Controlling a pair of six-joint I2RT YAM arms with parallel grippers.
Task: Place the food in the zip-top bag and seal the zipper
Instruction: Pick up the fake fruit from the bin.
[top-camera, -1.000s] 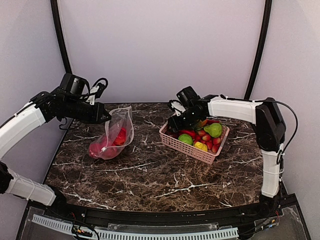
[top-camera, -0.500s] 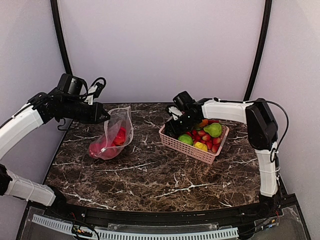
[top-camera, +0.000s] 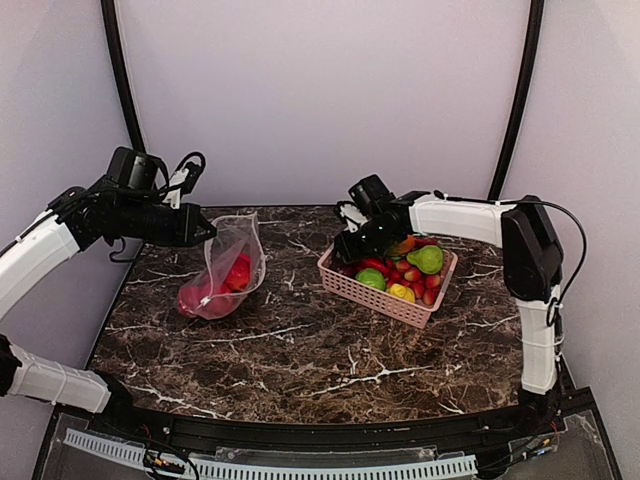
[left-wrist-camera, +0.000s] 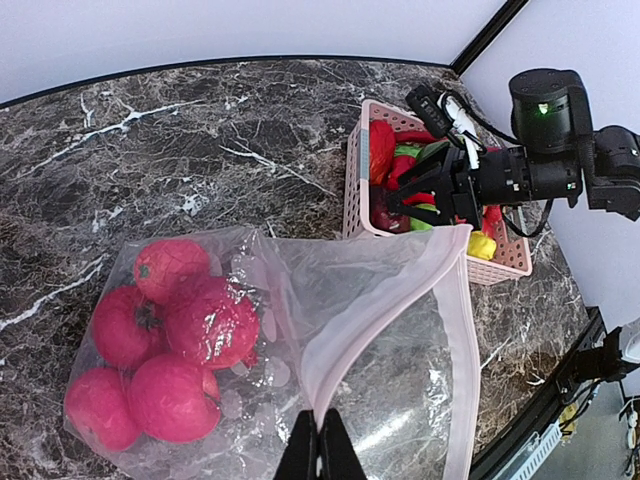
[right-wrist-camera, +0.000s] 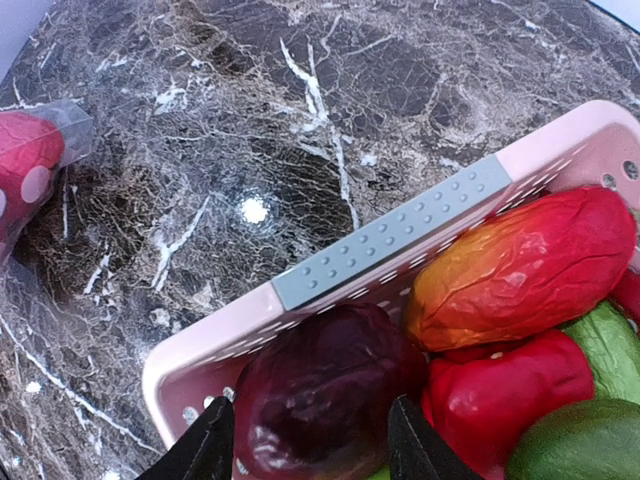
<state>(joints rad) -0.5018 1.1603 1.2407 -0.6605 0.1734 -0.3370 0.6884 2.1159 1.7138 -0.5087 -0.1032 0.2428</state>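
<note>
**marble_mike:** ok, what's the head count on the desk (top-camera: 320, 350) right now?

**binpicker22:** One bag (left-wrist-camera: 390, 300), one pink basket (top-camera: 378, 297), two arms. The bag's on the left side of the desk, belly down on the marble, with its mouth lifted and gaping. Inside I count five red fruits (left-wrist-camera: 215, 322), all roundish, bunched up at the bottom.

**marble_mike:** and who's holding the bag?

**binpicker22:** The left pincer (left-wrist-camera: 320, 447). Its two fingers are pressed together on the bag's mouth edge, right on the pale pink zipper strip (left-wrist-camera: 460, 350). The strip isn't sealed, and its two halves are well apart.

**marble_mike:** other arm?

**binpicker22:** It's over the left end of the basket, on the right side of the desk. The right pincer (right-wrist-camera: 312, 445) has its fingers spread, one on each side of a single dark maroon fruit (right-wrist-camera: 320, 380) lying in that corner. Can't tell if they're actually squeezing it or just sitting close alongside.

**marble_mike:** what else is in the basket?

**binpicker22:** The wrist view shows four more beside the maroon one: one orange-red piece (right-wrist-camera: 525, 265), one bright red piece (right-wrist-camera: 500, 390), and two green pieces (right-wrist-camera: 600, 335). From above I make out two green, one yellow piece (top-camera: 402, 292), plus some small red ones too tiny to count.
</note>
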